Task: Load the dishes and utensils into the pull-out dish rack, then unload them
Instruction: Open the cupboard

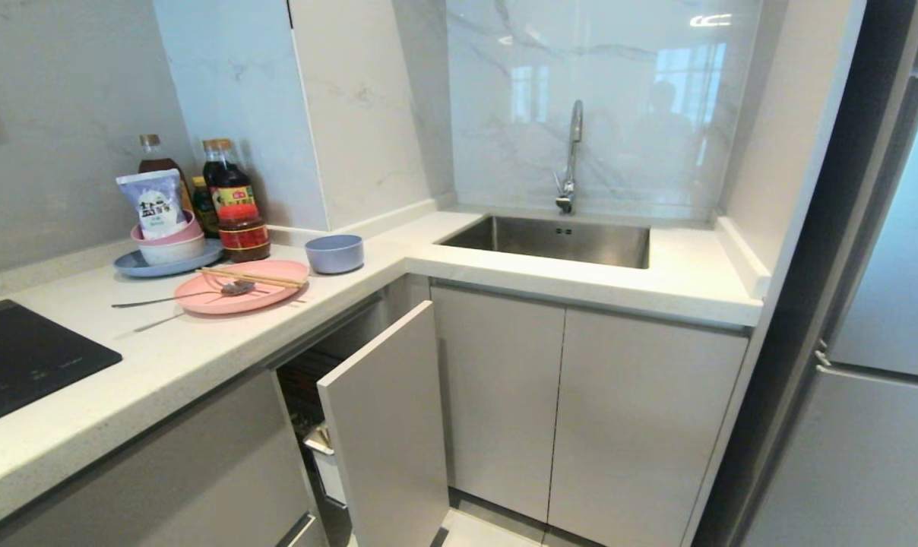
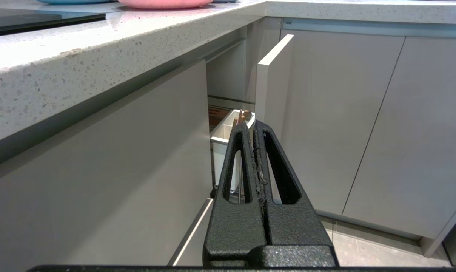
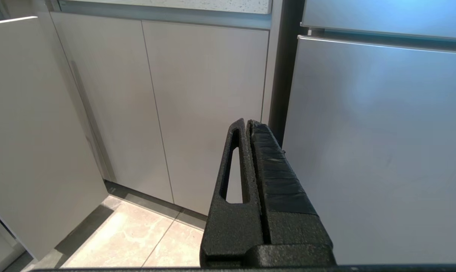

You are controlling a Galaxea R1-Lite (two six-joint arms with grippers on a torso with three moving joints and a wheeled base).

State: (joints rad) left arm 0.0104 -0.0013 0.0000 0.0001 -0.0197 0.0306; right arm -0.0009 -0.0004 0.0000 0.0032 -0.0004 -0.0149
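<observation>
A home kitchen: pale stone counter (image 1: 201, 342) wrapping a corner, steel sink (image 1: 558, 239) with tap (image 1: 571, 156), black hob (image 1: 18, 357), sauce bottles (image 1: 227, 190), grey cabinets (image 1: 580, 410), tall fridge (image 1: 877, 304).

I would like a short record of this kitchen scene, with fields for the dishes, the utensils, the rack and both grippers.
plate: pink plate on the counter
bowl: blue bowl on the counter, beside the plate
chopsticks: chopsticks lying across the plate
spoon: spoon, its bowl end on the plate, handle over the rim
rack: dish rack partly pulled out
left gripper: left gripper fingers shut, empty, pointing at the rack
right gripper: right gripper fingers shut, empty, before the cabinet doors
</observation>
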